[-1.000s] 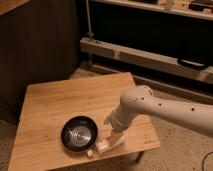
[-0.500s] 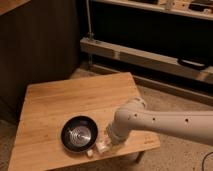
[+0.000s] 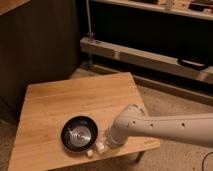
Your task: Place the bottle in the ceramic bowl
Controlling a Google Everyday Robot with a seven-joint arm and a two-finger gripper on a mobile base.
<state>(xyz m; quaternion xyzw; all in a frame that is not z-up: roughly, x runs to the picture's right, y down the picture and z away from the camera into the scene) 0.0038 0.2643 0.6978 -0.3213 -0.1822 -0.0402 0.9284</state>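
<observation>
Bottle (image 3: 99, 147) lies on its side on the wooden table (image 3: 60, 100), near the front edge and just right of the ceramic bowl (image 3: 79, 134). We see its white cap pointing front-left. The white arm (image 3: 165, 127) reaches in from the right, bent down over it. The gripper (image 3: 107, 141) sits at the bottle's right end, largely hidden by the wrist; we cannot tell whether it grasps anything.

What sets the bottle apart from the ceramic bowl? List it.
The ceramic bowl is black and glossy; the bottle is clear with whitish parts. The bowl is round and wider; the bottle is slim, partly hidden by the gripper beside the bowl. Both sit on the wooden table.
</observation>
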